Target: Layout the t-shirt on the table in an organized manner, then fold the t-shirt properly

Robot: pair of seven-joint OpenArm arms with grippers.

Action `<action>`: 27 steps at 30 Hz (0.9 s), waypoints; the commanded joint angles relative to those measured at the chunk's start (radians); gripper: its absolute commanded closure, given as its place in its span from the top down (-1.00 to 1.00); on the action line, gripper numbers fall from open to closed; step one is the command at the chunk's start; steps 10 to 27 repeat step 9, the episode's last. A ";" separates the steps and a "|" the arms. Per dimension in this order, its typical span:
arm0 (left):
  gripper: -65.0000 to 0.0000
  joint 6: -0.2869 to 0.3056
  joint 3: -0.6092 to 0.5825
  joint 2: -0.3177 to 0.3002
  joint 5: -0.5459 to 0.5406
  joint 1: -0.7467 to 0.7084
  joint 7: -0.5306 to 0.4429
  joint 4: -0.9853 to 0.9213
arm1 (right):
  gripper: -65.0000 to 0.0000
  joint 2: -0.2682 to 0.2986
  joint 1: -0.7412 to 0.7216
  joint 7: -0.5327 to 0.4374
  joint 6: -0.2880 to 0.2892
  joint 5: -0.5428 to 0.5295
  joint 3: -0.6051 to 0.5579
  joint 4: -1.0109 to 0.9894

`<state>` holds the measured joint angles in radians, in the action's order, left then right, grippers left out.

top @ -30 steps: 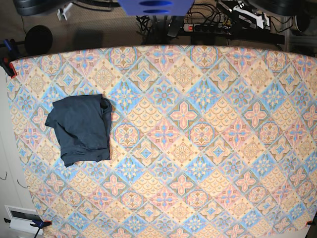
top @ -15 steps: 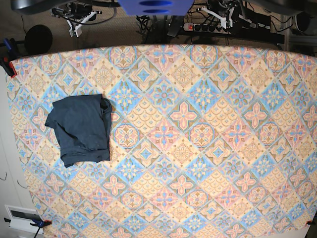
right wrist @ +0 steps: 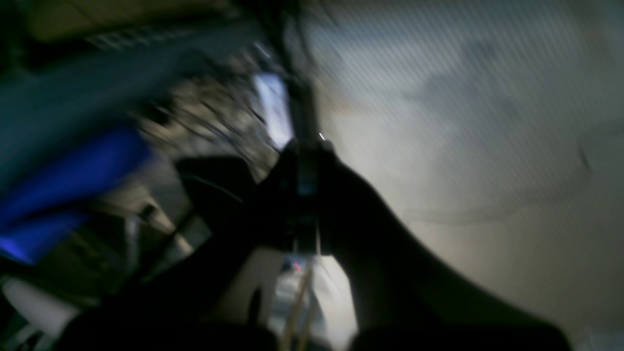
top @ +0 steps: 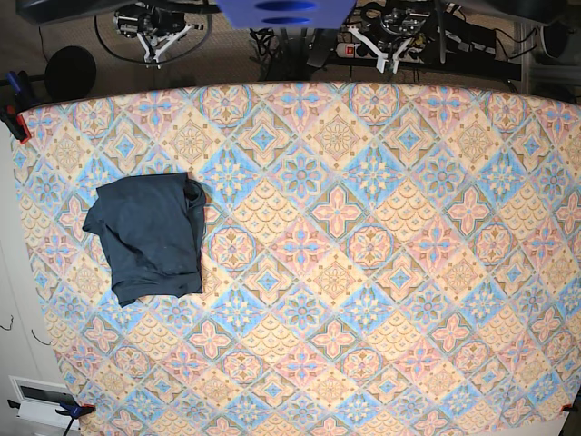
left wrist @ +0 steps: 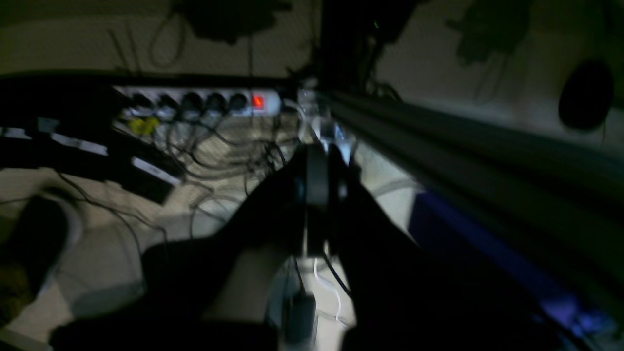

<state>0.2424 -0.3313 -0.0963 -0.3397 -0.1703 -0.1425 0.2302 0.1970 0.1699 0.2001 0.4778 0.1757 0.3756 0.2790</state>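
The plain dark navy-blue soft cloth t-shirt (top: pixel 147 235) lies as a compact, roughly squared bundle on the left part of the wide table covered in a pastel orange, pink and blue tile-patterned cloth (top: pixel 381 272), with a bunched fold along its right edge and a corner trailing toward the near-left. Its outline and place match the two earlier base views — nothing about the garment has shifted.

What has changed is at the far edge. A second ago the white-fingered grippers showed only in part at the upper left and upper right; half a second ago more of them had come into view; now both stand plainly in the base view beyond the table's far edge. The right gripper (top: pixel 163 36) is at the upper left of that view, over the floor, and the left gripper (top: pixel 382 44) at the upper right, just beside a white power strip with a glowing red switch (top: pixel 356 50).

Both wrist views are dark and blurred. In the left wrist view the left gripper's (left wrist: pixel 318 178) fingers are pressed together with nothing between them, pointing at the power strip (left wrist: pixel 200 101) and a tangle of black cables (left wrist: pixel 219 151). In the right wrist view the right gripper's (right wrist: pixel 306 170) fingers also meet, empty, against pale floor — both well apart from the t-shirt.
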 commanded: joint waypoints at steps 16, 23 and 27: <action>-1.00 0.007 -0.050 0.034 -0.005 0.022 -0.007 0.002 | -0.99 -0.077 -0.039 -0.012 -0.127 -0.006 0.001 0.001; -1.00 0.007 -0.050 0.034 -0.005 0.022 -0.007 0.002 | -0.99 -0.077 -0.039 -0.012 -0.127 -0.006 0.001 0.001; -1.00 0.007 -0.050 0.034 -0.005 0.022 -0.007 0.002 | -0.99 -0.077 -0.039 -0.012 -0.127 -0.006 0.001 0.001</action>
